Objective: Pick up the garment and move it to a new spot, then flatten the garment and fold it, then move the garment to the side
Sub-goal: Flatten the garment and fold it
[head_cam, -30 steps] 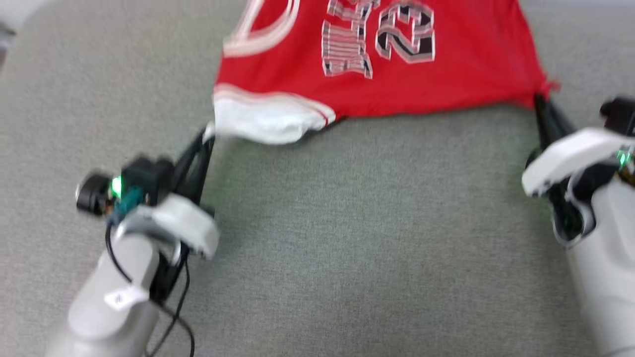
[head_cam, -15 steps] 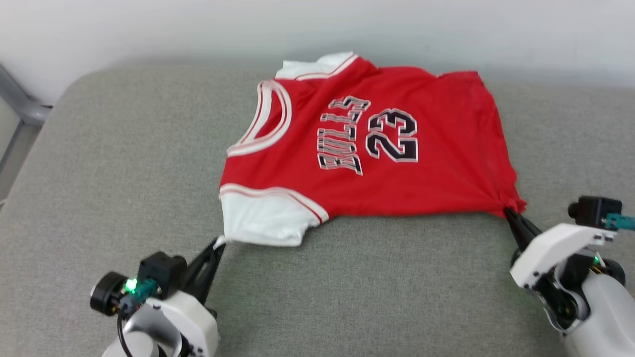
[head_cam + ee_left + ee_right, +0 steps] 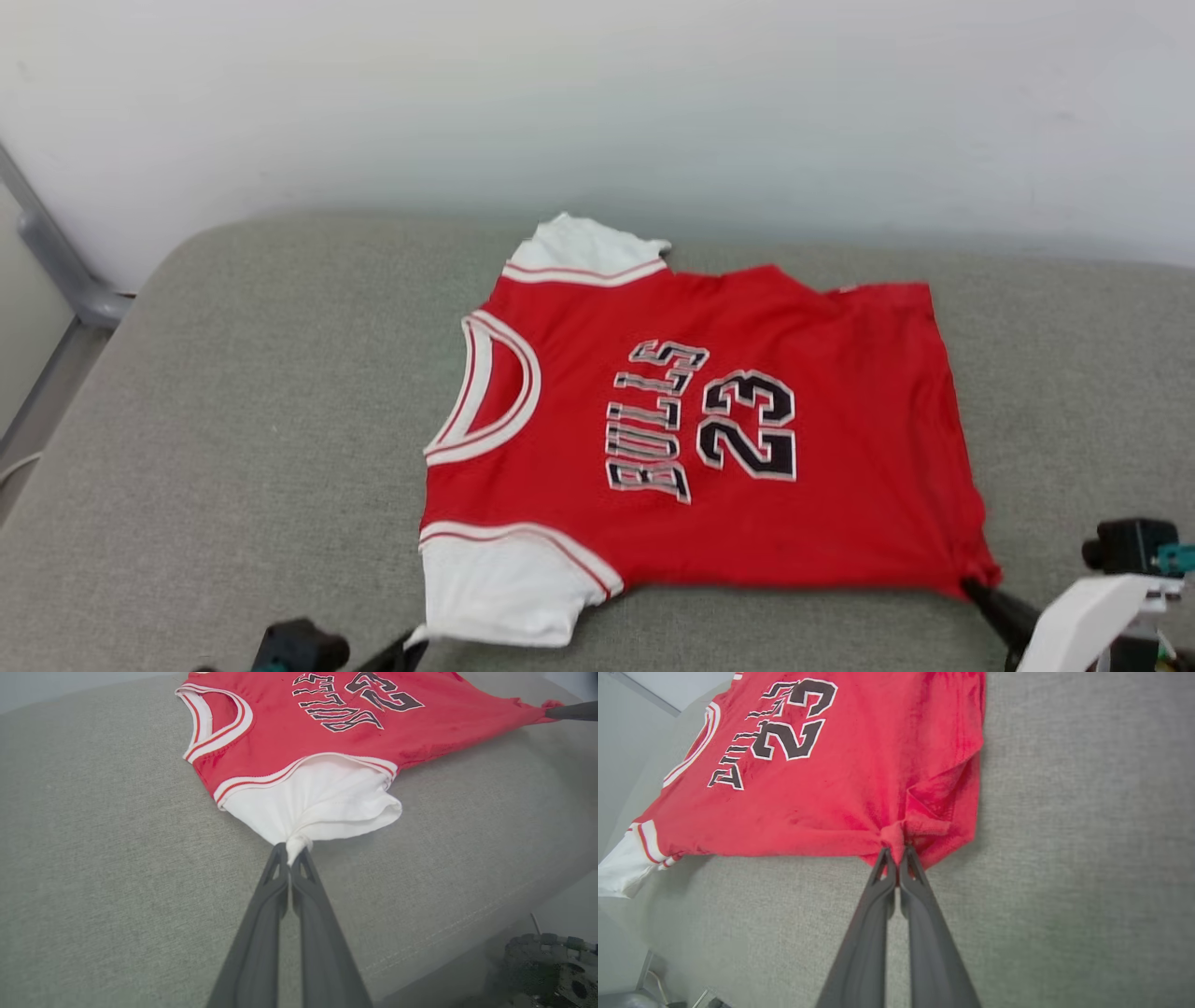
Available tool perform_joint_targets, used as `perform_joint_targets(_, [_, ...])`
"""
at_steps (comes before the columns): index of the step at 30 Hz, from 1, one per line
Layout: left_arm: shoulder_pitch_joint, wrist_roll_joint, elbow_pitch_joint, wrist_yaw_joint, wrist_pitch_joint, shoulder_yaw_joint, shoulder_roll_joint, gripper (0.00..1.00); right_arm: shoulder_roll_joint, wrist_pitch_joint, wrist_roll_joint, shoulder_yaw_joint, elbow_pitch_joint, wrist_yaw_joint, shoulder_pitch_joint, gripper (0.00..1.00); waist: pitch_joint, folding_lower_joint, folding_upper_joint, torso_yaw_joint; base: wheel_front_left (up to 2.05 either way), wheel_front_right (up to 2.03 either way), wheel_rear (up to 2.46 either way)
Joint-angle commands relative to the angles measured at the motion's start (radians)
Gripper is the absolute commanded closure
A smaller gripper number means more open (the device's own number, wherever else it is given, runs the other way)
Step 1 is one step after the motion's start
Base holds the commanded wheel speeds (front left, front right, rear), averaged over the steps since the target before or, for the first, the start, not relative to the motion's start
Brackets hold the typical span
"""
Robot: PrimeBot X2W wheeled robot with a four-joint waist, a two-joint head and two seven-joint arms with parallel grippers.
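I am looking down at the garment [image 3: 709, 439], which is lying front side up on the grey cushion [image 3: 233, 420] toward its far side, below the pale wall [image 3: 597, 112]. Its collar is pointing left and its hem right. My left gripper [image 3: 292, 851] is clamping the bunched tip of the near white sleeve [image 3: 322, 802], with a pinch of white cloth showing between the closed tips. My right gripper [image 3: 896, 854] is pinching the near hem corner [image 3: 901, 835] the same way, and the red fabric is gathering into a small knot there.

Between the two grips the near edge is running fairly straight. The cloth is puckering toward each pinch and doubling over itself beside the hem corner.

I am judging the garment to be light, soft and limp. It is offering no stiffness, so it is likely going to sag or drag wherever I am not supporting it. The knit looks more clingy than slippery against the cushion. Corners and sleeve ends are looking like the best holds for spreading the panel, and I am thinking a deeper bite would guard against the cloth slipping free.
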Motion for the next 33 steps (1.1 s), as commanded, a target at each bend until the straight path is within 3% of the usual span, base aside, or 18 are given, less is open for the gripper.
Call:
perform_joint_targets(1, [0.012, -0.003, -0.006, 0.004, 0.002, 0.000, 0.004, 1.00, -0.004, 0.005, 0.004, -0.001, -0.009, -0.001, 0.015, 1.00, -0.010, 0.0002, -0.0001, 0.000, 0.00, 0.00, 0.00])
perform_joint_targets(11, [0.164, -0.085, -0.157, 0.000, 0.108, -0.013, 0.106, 1.00, -0.013, 0.199, 0.006, -0.080, -0.196, -0.001, 0.228, 1.00, -0.026, 0.0002, -0.0001, 0.010, 0.00, 0.00, 0.00])
perform_joint_targets(16, [0.139, -0.076, -0.197, 0.013, 0.092, 0.011, 0.115, 1.00, 0.012, 0.275, -0.004, -0.140, -0.299, -0.001, 0.264, 1.00, -0.012, 0.0002, -0.0001, 0.007, 0.00, 0.00, 0.00])
perform_joint_targets(25, [-0.043, -0.035, -0.202, -0.005, 0.051, 0.061, 0.095, 1.00, 0.055, 0.384, -0.029, -0.232, -0.440, -0.001, 0.168, 1.00, 0.086, 0.0002, -0.0001, -0.006, 0.00, 0.00, 0.00])
perform_joint_targets(33, [-0.246, -0.009, -0.116, -0.043, 0.045, 0.071, 0.062, 1.00, 0.074, 0.453, -0.085, -0.237, -0.444, -0.001, 0.018, 1.00, 0.187, 0.0002, -0.0001, -0.019, 0.00, 0.00, 0.00])
